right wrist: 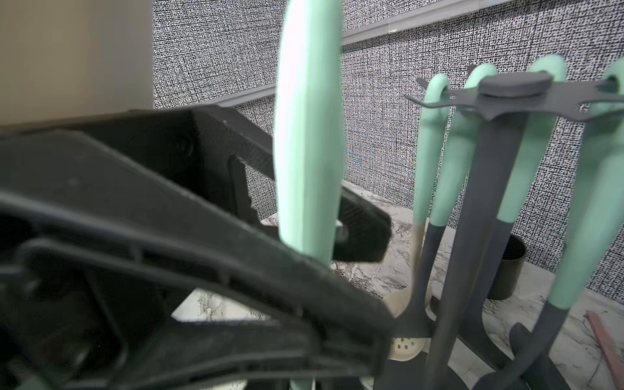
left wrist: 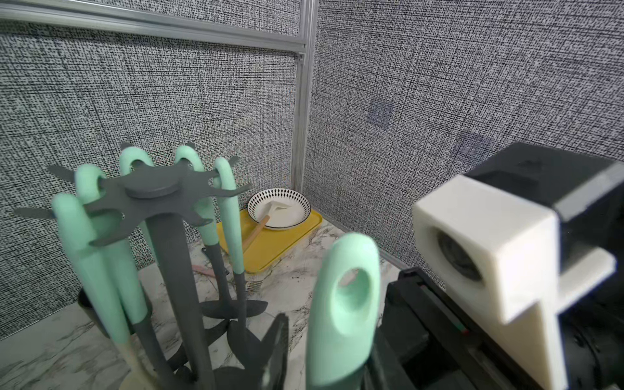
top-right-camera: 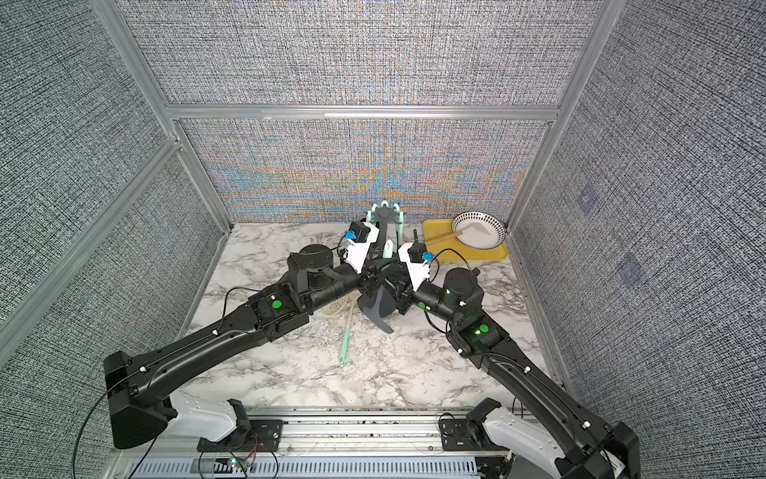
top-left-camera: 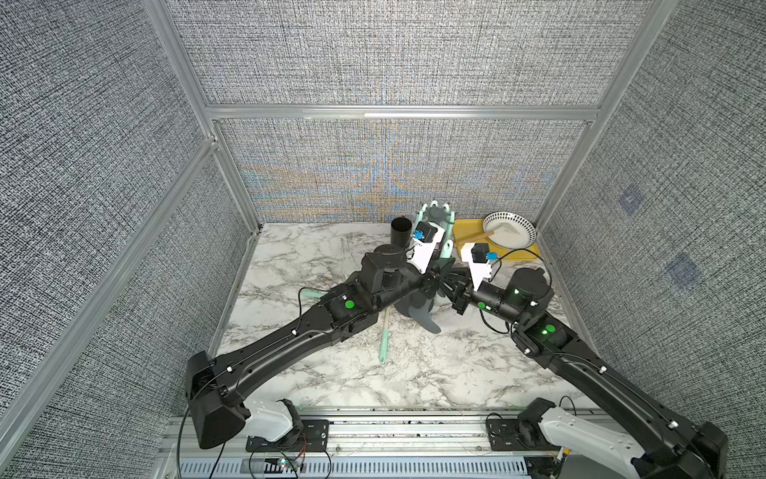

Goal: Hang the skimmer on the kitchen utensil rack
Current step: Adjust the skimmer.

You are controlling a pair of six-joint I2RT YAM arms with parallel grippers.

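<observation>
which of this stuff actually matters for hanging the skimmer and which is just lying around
For the job: skimmer, in the right end effector; kitchen utensil rack.
Just lying about: black cup; yellow tray; patterned bowl; loose cream-headed utensil.

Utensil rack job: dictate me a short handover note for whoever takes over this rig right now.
Right gripper: shut on the upright mint-handled utensil, presumably the skimmer; its dark grey head shows below the grippers.
Left gripper: at the same handle; whether it grips is unclear.
Kitchen utensil rack: upright, close to the held handle, several utensils hung, free hooks remain.
Done: utensil held beside the rack, hanging hole on top.
Left: slip the hole over a free hook, release, withdraw.
Note: a cream perforated utensil lies on the marble table; check which one is the skimmer.
</observation>
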